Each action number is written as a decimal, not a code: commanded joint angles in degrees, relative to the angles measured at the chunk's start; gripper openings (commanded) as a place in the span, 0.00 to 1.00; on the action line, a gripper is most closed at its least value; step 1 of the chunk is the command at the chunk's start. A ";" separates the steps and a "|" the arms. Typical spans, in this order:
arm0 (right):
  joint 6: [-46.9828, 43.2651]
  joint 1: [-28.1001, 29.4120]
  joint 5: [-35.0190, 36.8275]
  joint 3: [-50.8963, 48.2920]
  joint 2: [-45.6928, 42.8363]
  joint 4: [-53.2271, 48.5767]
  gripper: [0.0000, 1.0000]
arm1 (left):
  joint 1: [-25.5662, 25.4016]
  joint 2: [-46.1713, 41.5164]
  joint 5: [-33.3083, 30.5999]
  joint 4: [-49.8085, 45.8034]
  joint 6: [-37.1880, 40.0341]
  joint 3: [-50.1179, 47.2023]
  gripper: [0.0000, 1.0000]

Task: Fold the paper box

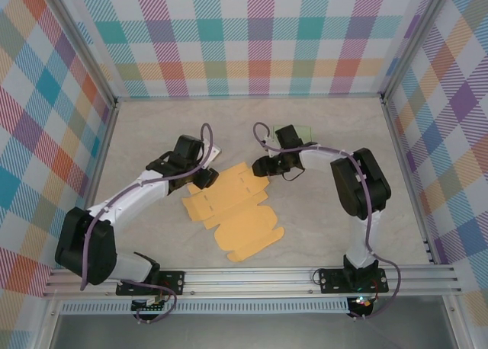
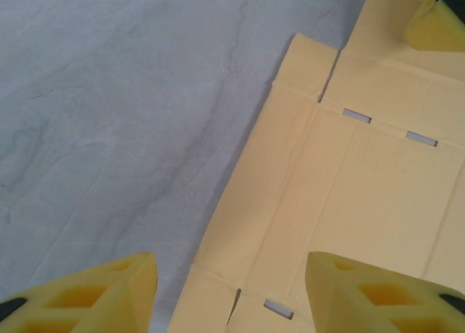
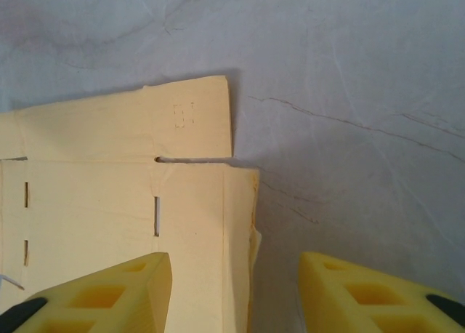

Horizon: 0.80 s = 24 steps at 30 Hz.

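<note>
Here, a yellow paper box [image 1: 232, 212] lies flat and unfolded on the pale table [image 1: 335, 136], between the two arms and nearer their bases than the far wall. From above, the left gripper [image 1: 203, 175] sits at the box's far left edge and the right gripper [image 1: 263, 166] at its far right corner, though that view hides how their fingers stand. The wrist cameras supply it. The left gripper's jaws are well parted and grip nothing, one finger [image 2: 94, 297] over bare table and the other over the card, where small slots [image 2: 356, 115] and crease lines show plainly. The right gripper's jaws are likewise apart and empty, one finger [image 3: 102, 297] above the card and the other above the table, with a narrow side flap [image 3: 240, 231] lying between them, its edge looking slightly lifted.
</note>
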 commanded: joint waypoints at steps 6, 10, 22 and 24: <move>-4.94 1.62 0.82 5.01 2.97 -4.14 0.21 | 2.71 2.43 3.81 -2.36 -0.35 1.04 0.71; -8.06 2.02 1.71 4.25 0.46 -2.88 0.00 | 3.66 3.17 4.63 -2.63 0.59 1.14 0.89; -18.33 2.84 2.70 -6.44 -13.92 13.49 0.00 | 11.44 9.13 21.77 -8.55 7.54 9.38 0.83; -18.20 2.84 2.91 -6.23 -14.07 13.47 0.00 | 12.05 9.11 25.16 -9.46 8.33 9.96 0.77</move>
